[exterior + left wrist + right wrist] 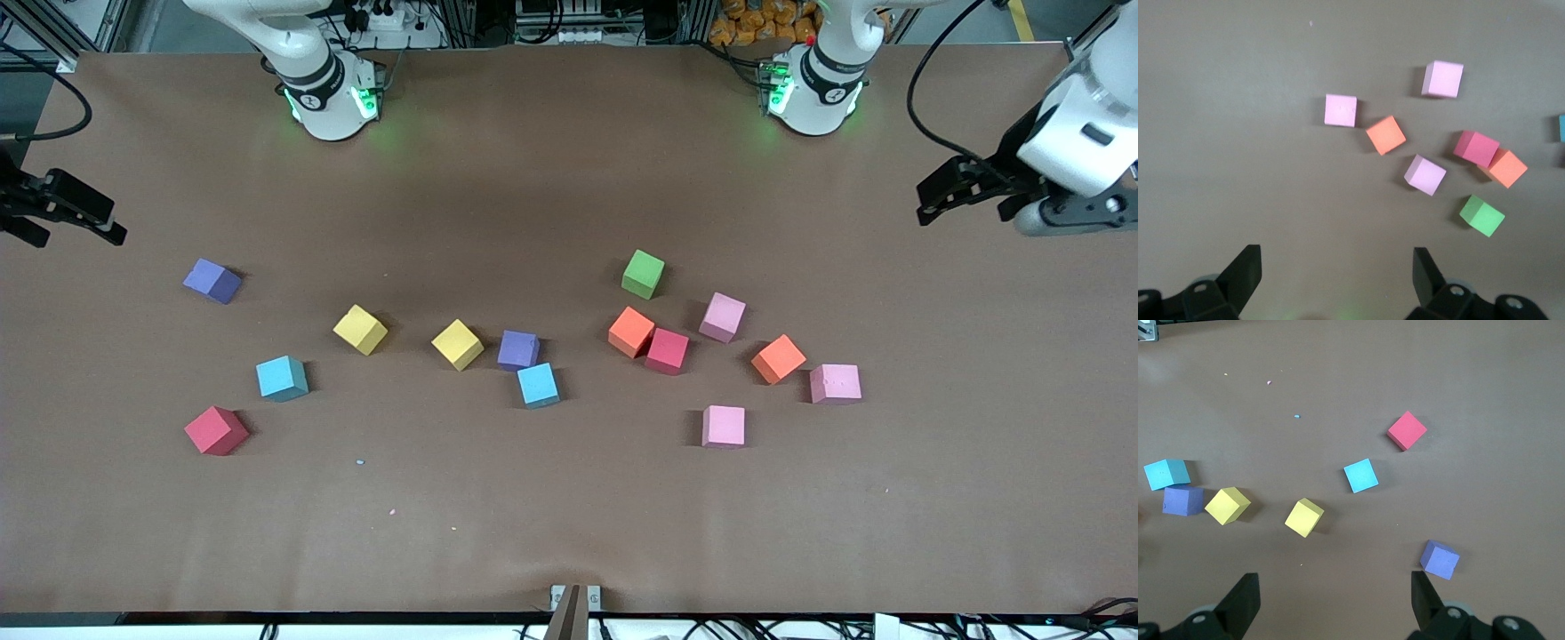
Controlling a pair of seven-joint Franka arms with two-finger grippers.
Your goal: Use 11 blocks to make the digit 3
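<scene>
Fourteen coloured blocks [537, 385] lie scattered and unassembled across the middle of the brown table [569, 533]. The left gripper [956, 191] and right gripper [67, 218] hover at their own ends of the table, fingers spread apart and holding nothing.

Orange block [631, 332] touches red block [667, 350], blue block touches cyan block; other blocks spaced, reachable.
</scene>
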